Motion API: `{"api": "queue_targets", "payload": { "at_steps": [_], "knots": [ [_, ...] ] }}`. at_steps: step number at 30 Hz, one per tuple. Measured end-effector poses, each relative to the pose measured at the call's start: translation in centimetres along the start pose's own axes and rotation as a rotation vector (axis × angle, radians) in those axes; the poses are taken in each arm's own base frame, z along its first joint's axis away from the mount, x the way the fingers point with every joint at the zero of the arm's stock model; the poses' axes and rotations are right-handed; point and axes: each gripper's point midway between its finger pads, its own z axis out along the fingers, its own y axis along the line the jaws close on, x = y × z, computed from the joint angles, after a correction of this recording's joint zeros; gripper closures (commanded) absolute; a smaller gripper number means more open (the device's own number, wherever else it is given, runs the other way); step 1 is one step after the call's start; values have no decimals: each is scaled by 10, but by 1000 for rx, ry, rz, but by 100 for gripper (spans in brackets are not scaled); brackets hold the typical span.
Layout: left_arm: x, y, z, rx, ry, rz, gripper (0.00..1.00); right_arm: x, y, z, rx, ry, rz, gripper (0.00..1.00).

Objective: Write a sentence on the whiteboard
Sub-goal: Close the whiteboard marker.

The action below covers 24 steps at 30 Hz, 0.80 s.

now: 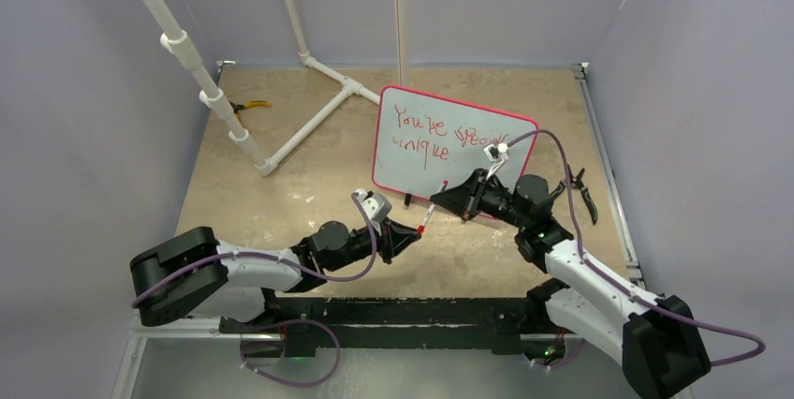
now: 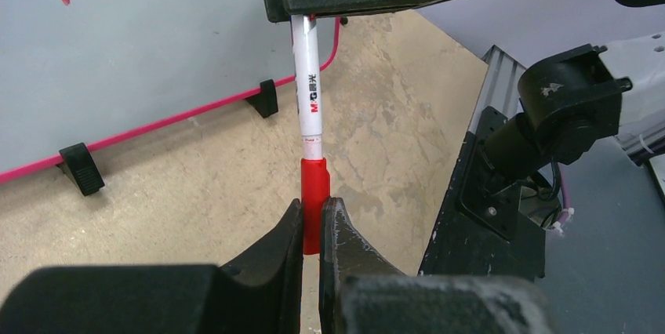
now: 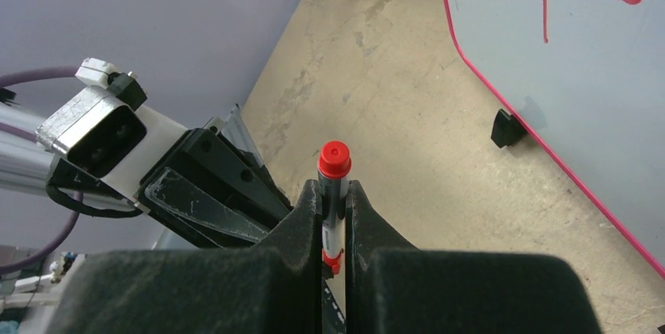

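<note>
A: Well, where do we stand with the whiteboard (image 1: 468,163)?

B: We see it propped on its small black feet (image 2: 81,168) on the table (image 1: 281,193), right of centre, just beyond both arms. The sentence (image 1: 440,129) runs in red across its upper part, in two lines. We'd judge the writing done.

A: And our tools?

B: Our left gripper (image 2: 314,220) is clamped tight on the red cap (image 2: 314,189). Our right gripper (image 3: 335,205) is pinched closed around the white barrel of the marker (image 2: 307,67). The pen spans the gap between them, held in the air near the board's lower edge but apart from it.

A: How will the pen handle?

B: Light and stiff, we think, with a smooth plastic barrel that could slide in the pads. The cap is likely a push fit. So we want the barrel held mid-length and the cap held by its sides, then a press straight along the axis. Any angle could strain the joint or twist the pen out of our grip.

A: And the board?

B: Light too, we reckon, and free on its feet, so a shove would shift it.

A: Any containers?

B: None that we can see. The cap is the nearest thing to one. The barrel's end goes into it, though we cannot tell whether it is fully seated.
</note>
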Motion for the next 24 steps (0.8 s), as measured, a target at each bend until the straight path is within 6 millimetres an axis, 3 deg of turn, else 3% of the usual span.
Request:
{"api": "queue_targets", "payload": {
  "at_steps": [20, 24],
  "knots": [
    [50, 22, 10, -21, 75, -29, 100, 42, -38, 8, 85, 60, -103, 100],
    [56, 24, 10, -20, 93, -29, 88, 45, -44, 7, 108, 57, -98, 100]
  ]
}}
